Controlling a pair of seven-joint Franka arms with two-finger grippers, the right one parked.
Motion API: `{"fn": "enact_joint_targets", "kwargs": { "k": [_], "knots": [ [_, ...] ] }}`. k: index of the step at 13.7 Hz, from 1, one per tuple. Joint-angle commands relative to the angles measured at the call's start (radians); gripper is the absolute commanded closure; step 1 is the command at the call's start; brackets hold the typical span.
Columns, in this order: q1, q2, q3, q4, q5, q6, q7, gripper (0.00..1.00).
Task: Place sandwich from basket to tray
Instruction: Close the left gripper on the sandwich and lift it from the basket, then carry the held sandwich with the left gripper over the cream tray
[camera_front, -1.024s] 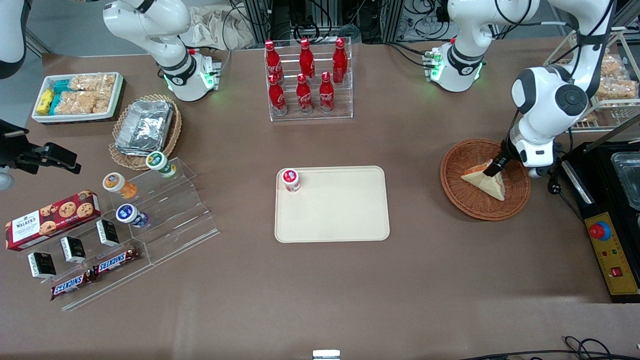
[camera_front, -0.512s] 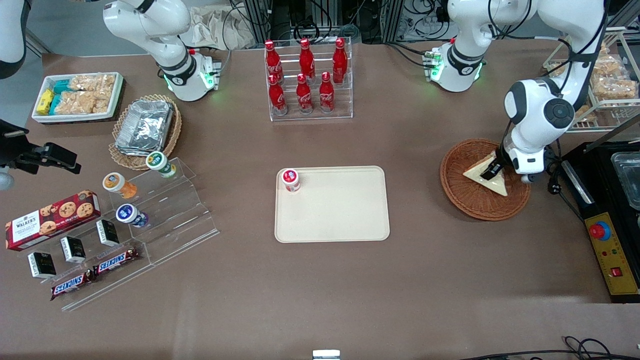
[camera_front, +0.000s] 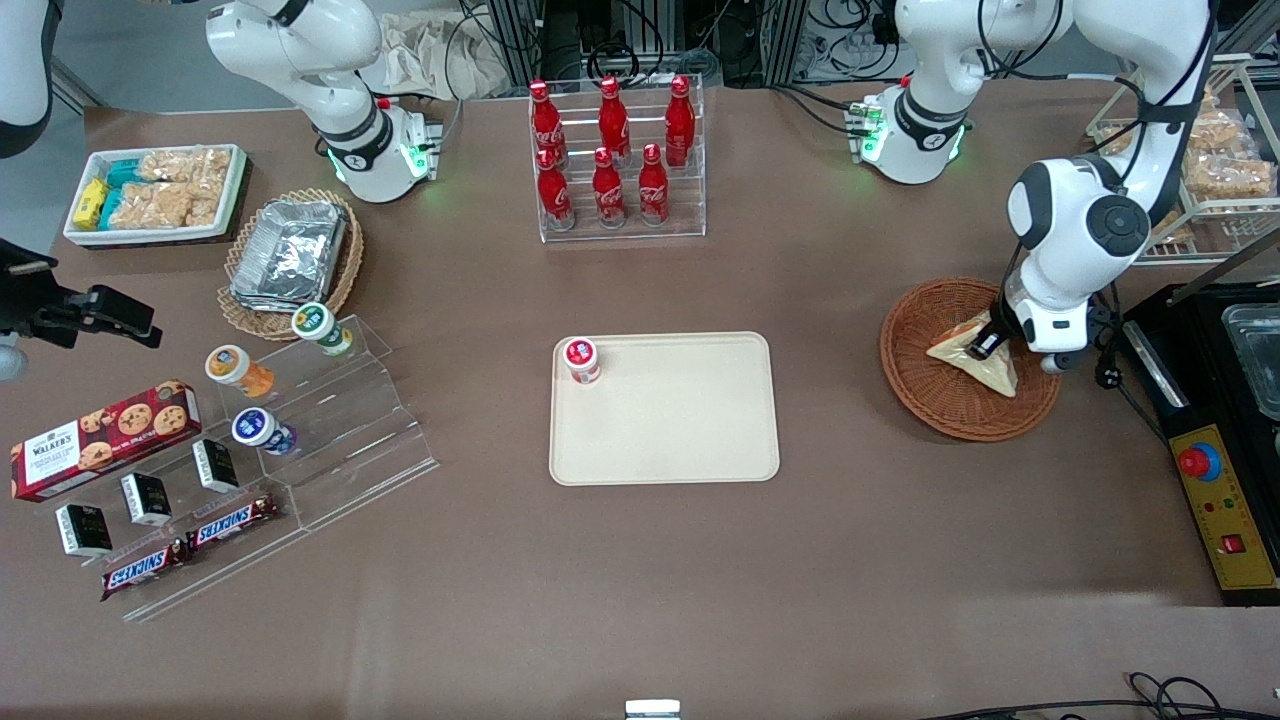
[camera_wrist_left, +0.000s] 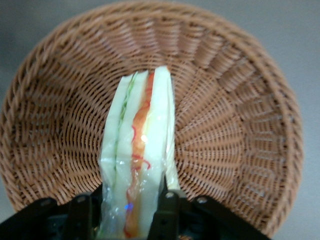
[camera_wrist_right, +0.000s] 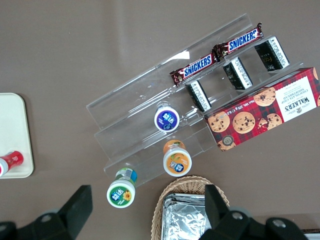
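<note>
Reddish-brown woven wicker forms the round, shallow basket (camera_front: 968, 362) at the working arm's end of the table, and in it we see the triangular white-bread sandwich wedge (camera_front: 968, 352), wrapped in clear film, with its orange-red and green filling showing at the edge. Our left gripper (camera_front: 984, 344) is down inside the basket, its black fingers (camera_wrist_left: 166, 212) clamped on either face of the sandwich (camera_wrist_left: 136, 165), so that the wedge stands on edge between them above the weave (camera_wrist_left: 230, 130).

We judge the grasp to be made and the lifting step in hand: the sandwich looks tilted up, though we cannot tell whether its low corner is clear of the wicker.

Next we would raise it straight up over the basket rim, then carry it toward the parked arm's end to the flat cream-beige plastic tray (camera_front: 690, 440) at mid-table. A small red-lidded jar (camera_front: 581, 360) stands in one corner of the tray, so we would set the wedge down on the bare part, well apart from it.
</note>
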Motion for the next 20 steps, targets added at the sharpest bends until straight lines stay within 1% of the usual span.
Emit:
{"fn": "enact_joint_targets", "kwargs": {
  "k": [1,2,5,8,9,12,14,15,17,20],
  "knots": [
    [-0.011,-0.076,0.000,0.062,0.104,-0.149,-0.028,1.00],
    [-0.017,-0.092,0.000,0.093,0.129,-0.208,-0.005,1.00],
    [-0.031,-0.130,-0.027,0.210,0.134,-0.419,0.123,1.00],
    [-0.031,-0.106,-0.102,0.484,0.135,-0.755,0.245,1.00],
    [-0.031,-0.099,-0.136,0.553,0.135,-0.820,0.272,1.00],
    [-0.032,-0.087,-0.204,0.723,0.132,-0.944,0.395,1.00],
    [-0.035,-0.041,-0.245,0.864,0.115,-1.047,0.466,1.00],
    [-0.039,-0.012,-0.283,0.926,0.114,-1.091,0.470,1.00],
    [-0.040,0.032,-0.367,0.981,0.114,-1.104,0.449,1.00],
    [-0.040,0.107,-0.464,0.983,0.114,-1.063,0.415,1.00]
  ]
}}
